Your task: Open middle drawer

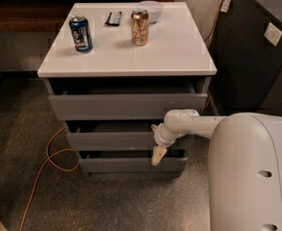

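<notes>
The middle drawer (pixel 111 141) is the grey flat-fronted one between the top drawer (pixel 126 106) and the bottom drawer (pixel 126 164) of a white-topped cabinet. A dark gap shows above its front panel. My gripper (pixel 158 155) points downward at the right end of the middle drawer's front, with its cream tip hanging over the bottom drawer's upper edge. My white arm (pixel 193 124) reaches in from the right.
On the white cabinet top (pixel 179 47) stand a blue can (pixel 81 33), a gold can (pixel 140 27), a white bowl (pixel 150 9) and a small dark object (pixel 113 18). An orange cable (pixel 46 162) lies on the floor at the left. A dark cabinet (pixel 256 47) stands at the right.
</notes>
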`<state>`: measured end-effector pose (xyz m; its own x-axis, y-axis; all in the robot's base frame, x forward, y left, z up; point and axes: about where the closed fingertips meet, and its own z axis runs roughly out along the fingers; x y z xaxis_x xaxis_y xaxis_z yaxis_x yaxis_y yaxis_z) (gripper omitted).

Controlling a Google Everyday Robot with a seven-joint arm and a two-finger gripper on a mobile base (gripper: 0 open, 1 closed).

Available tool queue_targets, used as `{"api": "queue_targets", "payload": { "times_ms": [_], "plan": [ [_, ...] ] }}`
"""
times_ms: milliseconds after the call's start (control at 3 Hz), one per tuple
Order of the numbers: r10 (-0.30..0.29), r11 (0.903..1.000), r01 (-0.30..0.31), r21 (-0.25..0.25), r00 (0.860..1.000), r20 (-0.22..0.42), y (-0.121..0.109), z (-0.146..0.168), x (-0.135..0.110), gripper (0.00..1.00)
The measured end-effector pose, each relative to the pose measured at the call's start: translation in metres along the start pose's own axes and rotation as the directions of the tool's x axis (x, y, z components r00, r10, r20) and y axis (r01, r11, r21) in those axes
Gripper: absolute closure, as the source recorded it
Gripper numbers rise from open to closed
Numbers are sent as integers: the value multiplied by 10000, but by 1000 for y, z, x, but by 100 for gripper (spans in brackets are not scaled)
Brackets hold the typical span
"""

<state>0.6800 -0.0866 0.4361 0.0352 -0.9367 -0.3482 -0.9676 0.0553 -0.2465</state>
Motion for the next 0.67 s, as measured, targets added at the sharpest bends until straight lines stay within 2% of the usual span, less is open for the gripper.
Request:
{"api": "queue_targets", "payload": {
  "times_ms": [667],
  "plan": [
    [370,9988,-377,-304,9991,-206,-3,8,6,56]
  ]
}}
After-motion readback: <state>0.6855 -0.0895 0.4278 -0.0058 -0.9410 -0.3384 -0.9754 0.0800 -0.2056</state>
